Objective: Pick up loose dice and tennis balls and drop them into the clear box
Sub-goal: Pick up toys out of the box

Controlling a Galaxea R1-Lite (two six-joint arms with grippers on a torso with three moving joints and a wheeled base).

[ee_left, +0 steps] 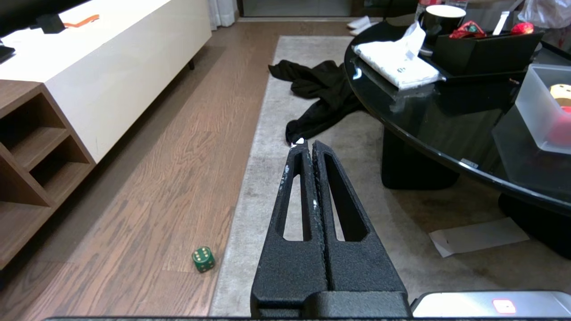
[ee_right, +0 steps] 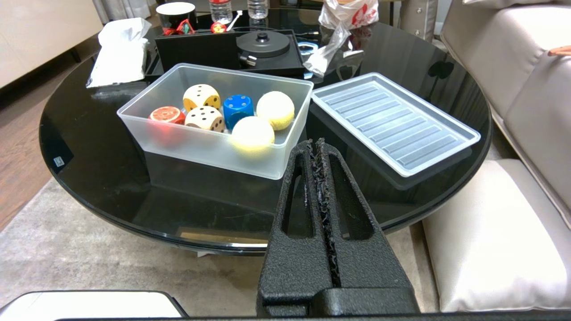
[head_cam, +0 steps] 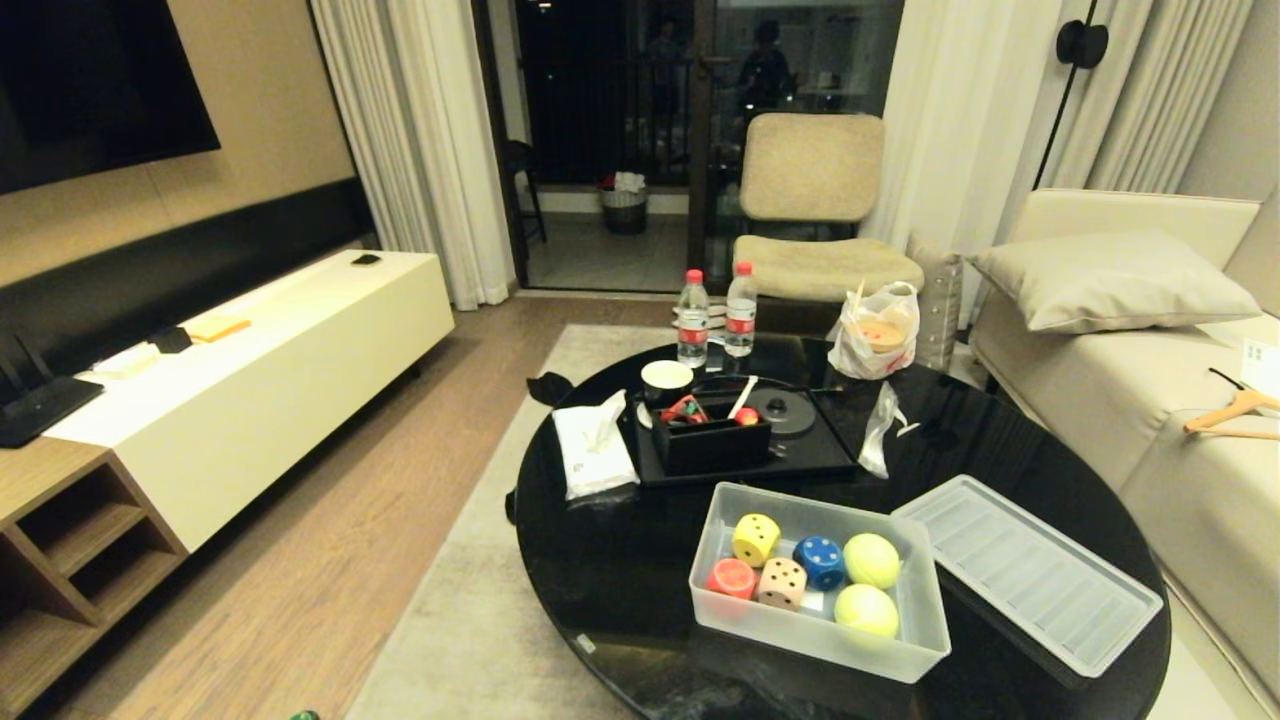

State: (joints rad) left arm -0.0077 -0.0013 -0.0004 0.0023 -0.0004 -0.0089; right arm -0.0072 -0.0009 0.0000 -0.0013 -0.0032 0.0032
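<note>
Head view, contents of clear box (head_cam: 720, 620) on round black table (head_cam: 620, 590): four dice, two tennis balls; lid (head_cam: 1030, 570) just beside. Outstanding: green die (ee_left: 203, 259), loose on wood floor beside rug (ee_left: 250, 187). Left gripper (ee_left: 308, 146) and right gripper (ee_right: 316, 145): jaws pressed together, empty. We judge we should spread the left jaws, descend squarely over flat faces.

In your head view neither arm appears, and the green die (head_cam: 304, 715) at seven o'clock is cut by the picture's edge. In the left wrist view the clear box (ee_left: 537, 111) at three o'clock is cut off; its frosted wall blurs the red die (ee_left: 563, 129), so you cannot read its pips.
</note>
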